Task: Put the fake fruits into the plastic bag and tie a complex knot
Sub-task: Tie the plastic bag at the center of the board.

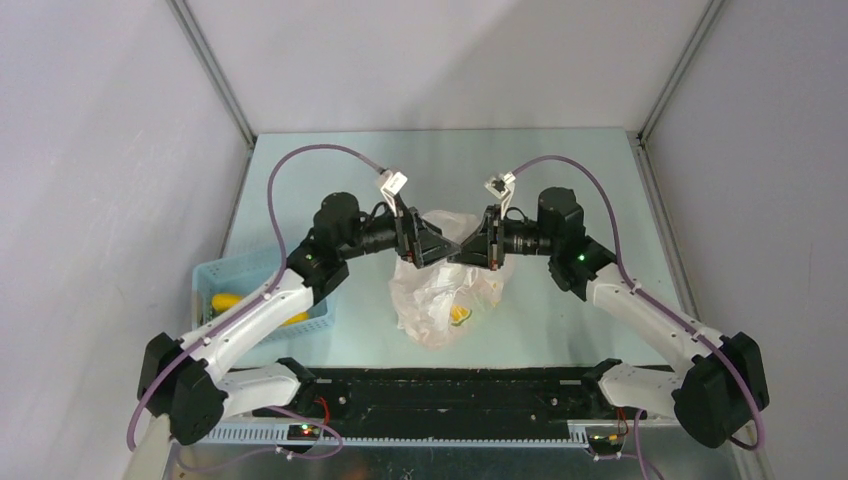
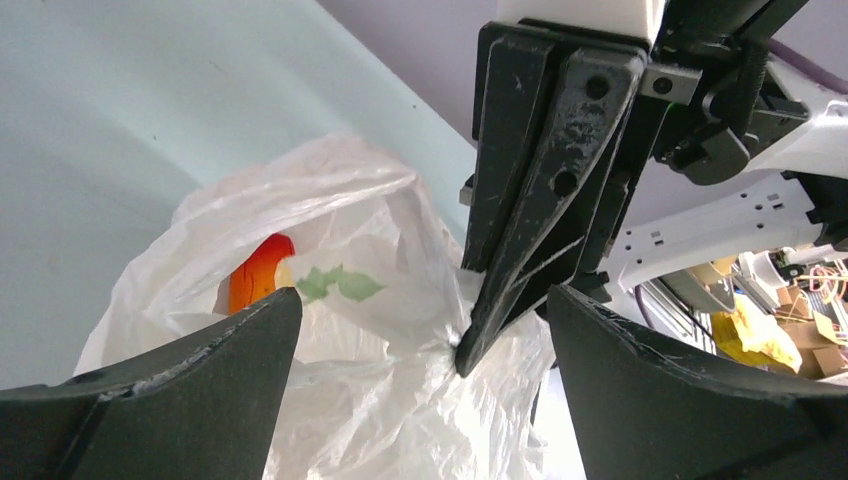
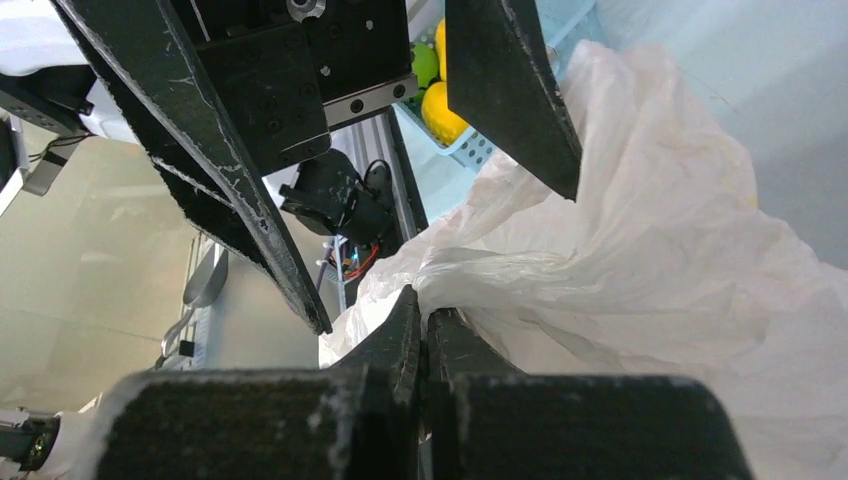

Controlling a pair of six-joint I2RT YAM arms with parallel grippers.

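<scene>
The white plastic bag [image 1: 435, 300] stands at the table's middle with a yellow fruit [image 1: 460, 315] showing through it. In the left wrist view an orange-red fruit [image 2: 258, 275] shows inside the bag [image 2: 380, 400]. My right gripper [image 1: 468, 252] is shut on a bunched fold of the bag's top; its jaws [image 3: 425, 318] pinch the white plastic [image 3: 620, 260]. My left gripper [image 1: 425, 248] is open. Its fingers [image 2: 200, 370] straddle the same bunched plastic and the right gripper's tip [image 2: 500, 290] without touching either. No tied knot shows.
A light blue slatted basket [image 1: 245, 275] sits at the left beside the left arm, holding yellow fruits [image 1: 225, 300]. They also show in the right wrist view [image 3: 442, 105]. A black rail [image 1: 450, 385] runs along the near edge.
</scene>
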